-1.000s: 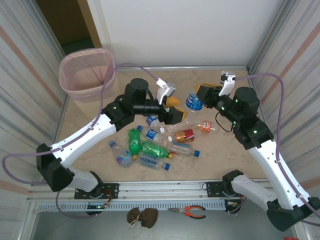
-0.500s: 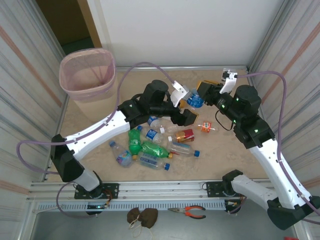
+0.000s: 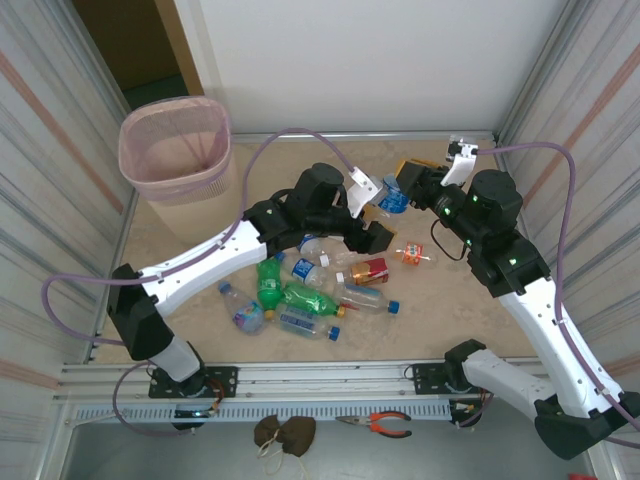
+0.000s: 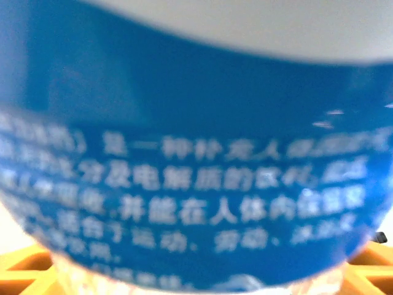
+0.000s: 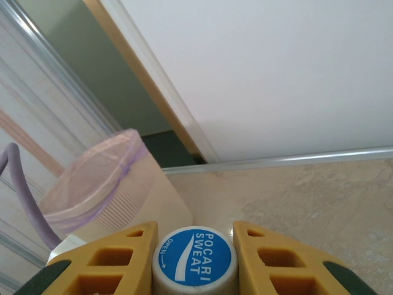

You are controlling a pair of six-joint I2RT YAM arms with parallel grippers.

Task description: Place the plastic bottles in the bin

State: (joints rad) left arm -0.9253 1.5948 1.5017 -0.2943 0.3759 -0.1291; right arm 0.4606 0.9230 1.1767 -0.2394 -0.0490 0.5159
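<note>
At far worktop (image 3: 440, 300): bottle (image 3: 392, 200), light, crushable, stiffest at neck. Right pincer (image 5: 195, 246) clamped on cap (image 5: 194, 263); left pincer (image 4: 196, 271) astride label (image 4: 196, 184), grip unclear.

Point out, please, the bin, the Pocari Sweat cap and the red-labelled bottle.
bin (image 3: 180, 182): top view, front rim.
Pocari Sweat cap (image 5: 195, 258): right wrist view, top face.
red-labelled bottle (image 3: 370, 270): top view, label.

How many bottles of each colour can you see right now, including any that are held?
Green bottles: 2
Red-label bottle: 1
Orange-label bottle: 1
Clear or blue-label bottles on the table: about 5, overlapping
Blue-label bottle in the right jaws: 1
Total: about 10
</note>
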